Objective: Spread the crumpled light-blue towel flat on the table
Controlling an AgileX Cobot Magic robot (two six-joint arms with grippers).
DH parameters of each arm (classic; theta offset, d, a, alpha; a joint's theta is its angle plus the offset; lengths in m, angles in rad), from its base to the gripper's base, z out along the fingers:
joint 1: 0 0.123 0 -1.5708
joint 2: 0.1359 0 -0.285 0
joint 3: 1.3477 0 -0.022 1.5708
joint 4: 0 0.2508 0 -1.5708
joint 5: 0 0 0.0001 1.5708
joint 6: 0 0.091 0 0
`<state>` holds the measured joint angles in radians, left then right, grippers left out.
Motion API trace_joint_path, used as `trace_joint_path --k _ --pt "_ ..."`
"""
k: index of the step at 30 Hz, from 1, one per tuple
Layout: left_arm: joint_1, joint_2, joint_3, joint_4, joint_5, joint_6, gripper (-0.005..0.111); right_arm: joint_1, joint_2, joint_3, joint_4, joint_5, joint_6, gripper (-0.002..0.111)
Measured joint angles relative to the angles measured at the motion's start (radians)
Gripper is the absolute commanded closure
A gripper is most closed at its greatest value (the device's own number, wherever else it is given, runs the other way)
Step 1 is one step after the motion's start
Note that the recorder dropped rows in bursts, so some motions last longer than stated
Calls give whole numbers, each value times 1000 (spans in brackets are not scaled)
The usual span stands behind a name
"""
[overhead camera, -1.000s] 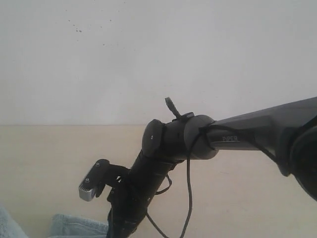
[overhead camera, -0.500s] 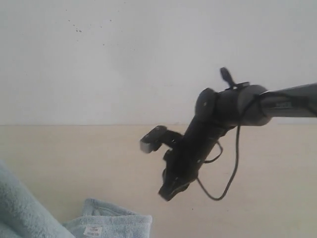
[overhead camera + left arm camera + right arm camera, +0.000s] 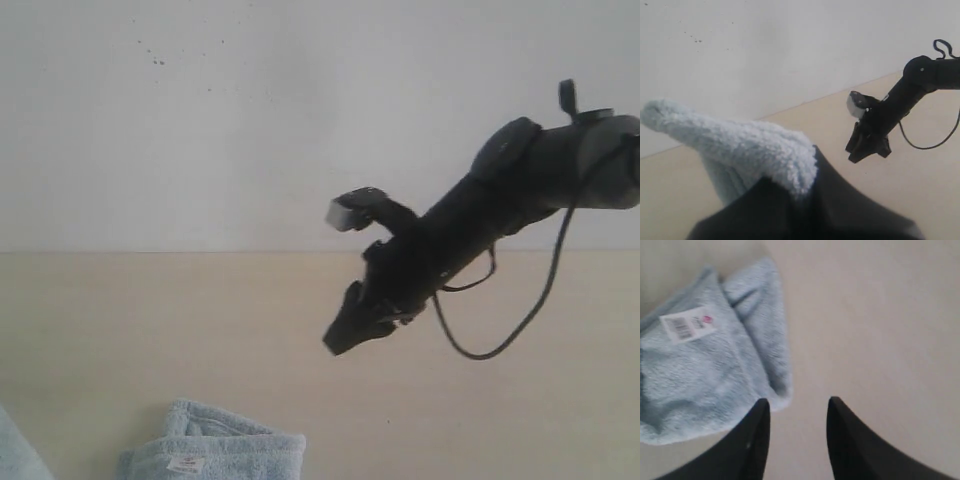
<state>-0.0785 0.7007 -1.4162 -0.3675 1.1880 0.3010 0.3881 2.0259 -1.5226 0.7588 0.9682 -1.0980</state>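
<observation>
The light-blue towel (image 3: 215, 450) lies folded on the beige table (image 3: 120, 330) at the bottom left of the exterior view, its white label (image 3: 185, 465) facing up. Another part of it (image 3: 740, 145) is lifted and pinched in my left gripper (image 3: 792, 170), which is shut on the fluffy cloth. My right gripper (image 3: 345, 335) hangs above the table, up and to the right of the folded part. In the right wrist view its jaws (image 3: 798, 402) stand open with only bare table between them. The towel (image 3: 705, 365) and its label (image 3: 687, 322) lie just beside one fingertip.
A white wall (image 3: 300, 120) rises behind the table's far edge. The right arm's black cable (image 3: 500, 345) loops below its forearm. A sliver of raised towel (image 3: 15, 455) shows at the exterior view's bottom left corner.
The right arm has swung up and to the right, away from the folded towel, and its jaws have opened. The raised towel at the far left has shrunk to a sliver.
</observation>
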Motion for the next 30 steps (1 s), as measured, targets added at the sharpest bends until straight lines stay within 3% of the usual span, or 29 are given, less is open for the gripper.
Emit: trace_joint_path --k 4,7,10,20,23,28,29,30 --pt "0 -60 56 -4 0 5 102 195 9 0 -86 -127 -49 70" --pt "0 -115 91 -6 2 5 102 283 29 1 -166 -235 -52 69" --pt "0 -133 102 -6 4 5 102 291 70 1 -185 -249 -52 49" --pt "0 -141 105 -6 4 1 102 320 171 -11 -175 -231 -78 52" --pt "0 -141 105 -6 4 1 102 320 199 -11 -176 -229 -78 61" --pt "0 -141 105 -6 4 1 102 320 202 -11 -176 -228 -80 102" --pt "0 -141 105 -6 4 1 102 320 202 -11 -176 -228 -76 109" --pt "0 -141 105 -6 4 1 102 320 202 -11 -183 -228 -65 108"
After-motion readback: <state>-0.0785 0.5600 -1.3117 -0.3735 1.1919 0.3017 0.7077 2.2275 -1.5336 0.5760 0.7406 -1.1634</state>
